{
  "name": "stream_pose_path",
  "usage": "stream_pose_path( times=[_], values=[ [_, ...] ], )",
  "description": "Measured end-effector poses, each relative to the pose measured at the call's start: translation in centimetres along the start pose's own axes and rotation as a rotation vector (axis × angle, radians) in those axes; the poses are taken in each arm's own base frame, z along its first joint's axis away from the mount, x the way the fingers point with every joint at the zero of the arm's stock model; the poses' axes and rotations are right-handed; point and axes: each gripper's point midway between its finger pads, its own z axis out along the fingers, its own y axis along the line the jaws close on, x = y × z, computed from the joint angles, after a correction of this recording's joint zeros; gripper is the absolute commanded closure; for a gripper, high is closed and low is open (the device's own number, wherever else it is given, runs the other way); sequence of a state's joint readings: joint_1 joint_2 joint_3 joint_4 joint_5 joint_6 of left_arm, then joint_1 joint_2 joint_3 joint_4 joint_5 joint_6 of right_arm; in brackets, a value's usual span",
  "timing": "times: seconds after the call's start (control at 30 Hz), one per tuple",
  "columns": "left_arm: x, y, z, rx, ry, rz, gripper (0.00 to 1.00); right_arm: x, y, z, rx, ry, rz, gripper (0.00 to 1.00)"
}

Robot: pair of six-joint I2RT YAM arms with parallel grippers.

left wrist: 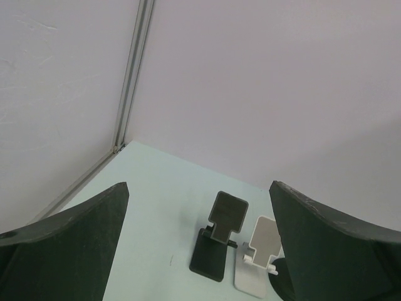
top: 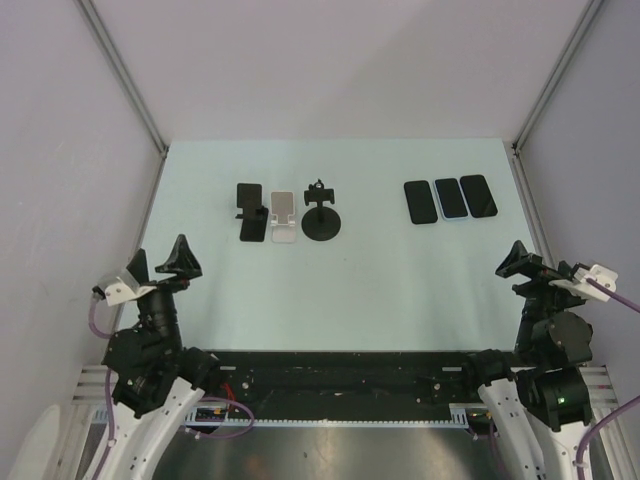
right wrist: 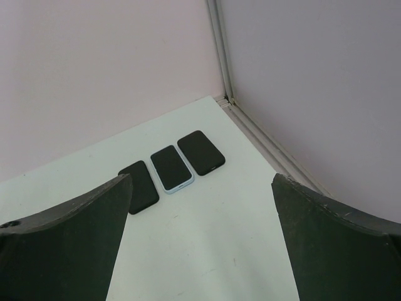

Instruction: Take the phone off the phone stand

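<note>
Three phone stands stand in a row at the table's middle left: a black folding one [top: 251,212] [left wrist: 219,241], a white one [top: 283,216] [left wrist: 260,257] and a black round-based one [top: 321,215]. I see nothing resting on any of them. Three phones lie flat side by side at the right: a black one [top: 420,201] [right wrist: 139,187], a light-blue-edged one [top: 451,198] [right wrist: 171,167] and another black one [top: 479,195] [right wrist: 200,152]. My left gripper [top: 160,262] [left wrist: 199,188] hangs open well short of the stands. Open too, my right gripper [top: 540,268] [right wrist: 202,177] is short of the phones.
The pale table [top: 400,280] is closed in by grey walls at the back and both sides, with metal corner rails [top: 125,75]. In the left wrist view the round stand's base [left wrist: 281,285] is mostly hidden behind my right finger.
</note>
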State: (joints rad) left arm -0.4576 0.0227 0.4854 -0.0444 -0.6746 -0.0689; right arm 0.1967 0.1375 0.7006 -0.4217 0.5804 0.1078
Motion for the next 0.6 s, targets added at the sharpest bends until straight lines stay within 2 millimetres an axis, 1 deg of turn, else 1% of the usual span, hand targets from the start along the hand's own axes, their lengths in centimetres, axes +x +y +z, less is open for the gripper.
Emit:
stream_pose_path(
  times=[0.1,0.17,0.23,0.37,0.6],
  values=[
    [0.7,-0.1,0.1,0.004,-0.023,-0.013,0.00,-0.5,-0.4,-0.2,0.014,-0.026,0.014,0.00],
    [1.5,-0.3,0.2,0.017,-0.017,-0.006,0.00,-0.7,-0.6,-0.3,0.024,-0.038,0.018,0.00],
    [1.8,-0.5,0.2,0.030,-0.013,-0.002,0.00,-0.7,-0.8,-0.2,0.035,-0.047,0.019,0.00],
    [1.2,-1.0,0.3,0.052,-0.036,-0.024,0.00,-0.8,-1.1,-0.1,0.053,-0.057,0.014,0.00],
    [0.8,-1.1,0.3,0.054,-0.049,-0.042,0.00,-0.5,-1.2,0.2,0.061,-0.061,0.012,0.00]
  ],
)
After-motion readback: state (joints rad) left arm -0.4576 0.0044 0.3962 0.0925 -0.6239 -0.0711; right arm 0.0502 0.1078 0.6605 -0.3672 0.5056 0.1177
